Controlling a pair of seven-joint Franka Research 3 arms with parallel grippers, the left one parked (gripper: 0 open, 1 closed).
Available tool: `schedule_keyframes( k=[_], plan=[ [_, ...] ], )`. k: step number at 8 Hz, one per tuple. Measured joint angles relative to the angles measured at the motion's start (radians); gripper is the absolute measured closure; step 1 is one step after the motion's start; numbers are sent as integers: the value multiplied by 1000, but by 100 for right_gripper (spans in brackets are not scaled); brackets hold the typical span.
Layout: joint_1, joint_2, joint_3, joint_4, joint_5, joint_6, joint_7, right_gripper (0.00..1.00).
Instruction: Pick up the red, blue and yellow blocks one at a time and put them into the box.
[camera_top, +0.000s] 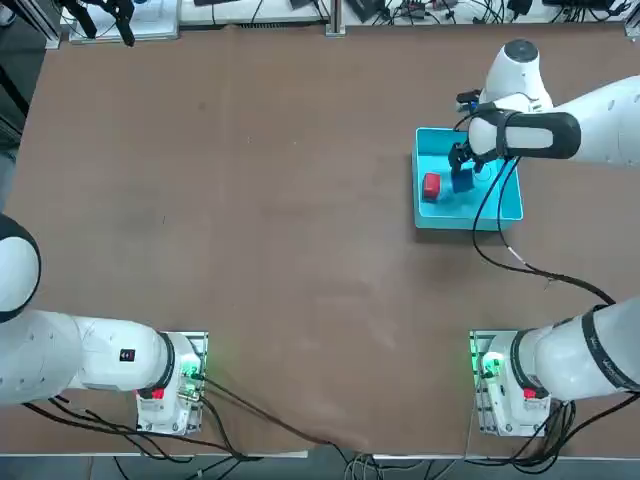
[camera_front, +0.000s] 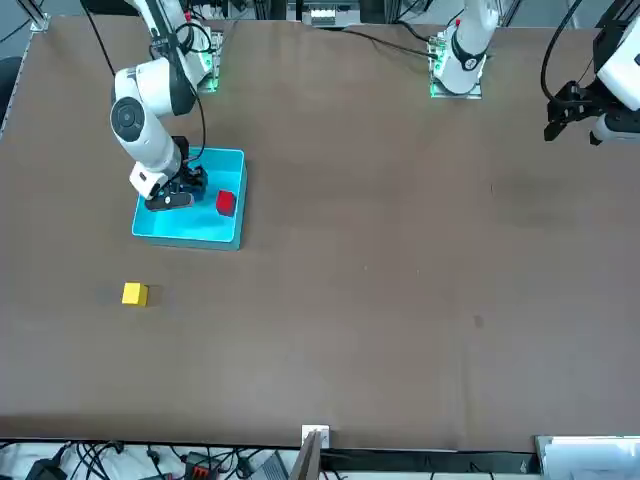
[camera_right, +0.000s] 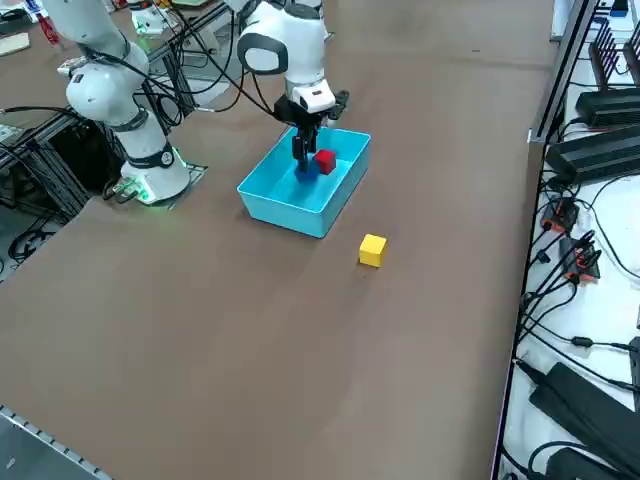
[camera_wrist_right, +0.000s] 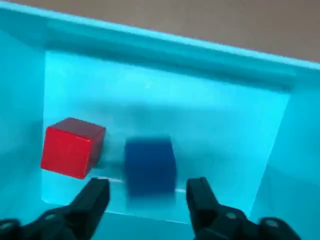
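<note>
The cyan box lies at the table's far right. Inside it sits the red block, with the blue block right beside it. My right gripper reaches down into the box over the blue block. In the wrist view its fingers stand open, with a gap on either side of the blue block, and the red block is just beside them. The yellow block rests on the bare table outside the box, also seen as the yellow block in the side view; my arm hides it from above.
Cables and power strips run along the table's right side beyond its edge. The right arm's base is at the near edge, with a cable trailing from it toward the box.
</note>
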Motion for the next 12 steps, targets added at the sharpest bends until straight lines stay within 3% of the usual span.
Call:
schedule_keyframes(
  k=[2, 4, 6, 8, 10, 12],
  plan=[
    [-3, -16, -8, 54, -1, -18, -4, 0],
    [-39, 3, -17, 227, -4, -155, -66, 0],
    [-132, 132, -23, 464, -4, -237, -203, 0],
    [-235, 333, -27, 653, -4, -232, -327, 0],
    [-305, 500, -27, 761, -4, -187, -396, 0],
    [-324, 580, -27, 793, -4, -123, -406, 0]
  ],
)
